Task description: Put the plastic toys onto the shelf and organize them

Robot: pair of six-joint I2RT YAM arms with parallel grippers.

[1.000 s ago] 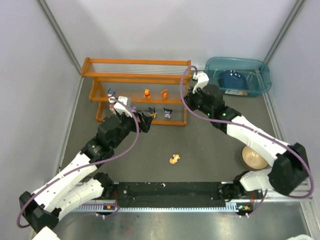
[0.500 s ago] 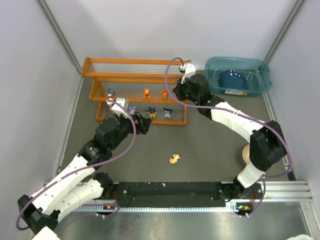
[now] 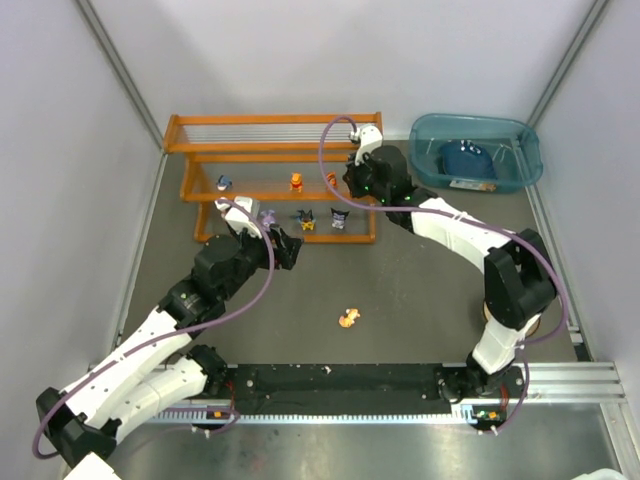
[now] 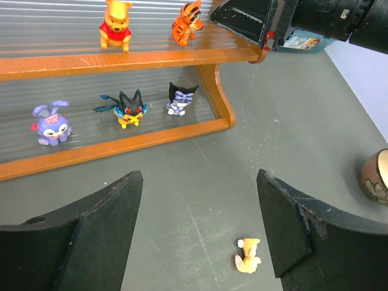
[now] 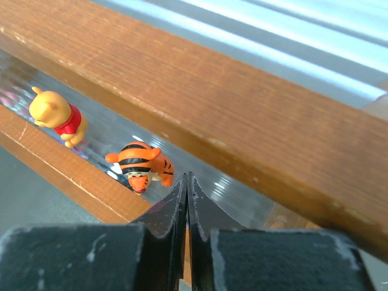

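— Well, where do the toys sit?

— Most are on the shelf (image 3: 270, 150). On its middle tier a yellow bear (image 4: 116, 24) in a red shirt stands beside a striped tiger (image 4: 185, 23). On the lowest tier, from left to right, are a purple bunny (image 4: 51, 123), a black-and-yellow figure (image 4: 129, 108) and a black-and-white figure (image 4: 180, 98), each apart from the next.

— Any others?

— From above, a small blue figure (image 3: 224, 183) stands at the left end of the middle tier. One pale orange toy (image 4: 247, 255) lies on the grey table (image 3: 420, 290), well in front of the shelf.

— And the grippers?

— The right gripper (image 5: 187, 182) is pressed closed, its fingertips meeting with nothing between them. Its tip is just beside the striped tiger at the right end of the middle tier, and I cannot tell whether it touches the tiger. The left gripper (image 4: 200, 236) stands wide, with nothing between its fingers. It hangs over the table in front of the lowest tier and faces the shelf, and the pale orange toy is on the table just ahead of it.

— What lies further out?

— A teal bin (image 3: 480, 150) sits to the right of the shelf with a dark blue item (image 3: 465, 158) inside. A round wooden piece (image 4: 377, 176) rests on the table at the right.
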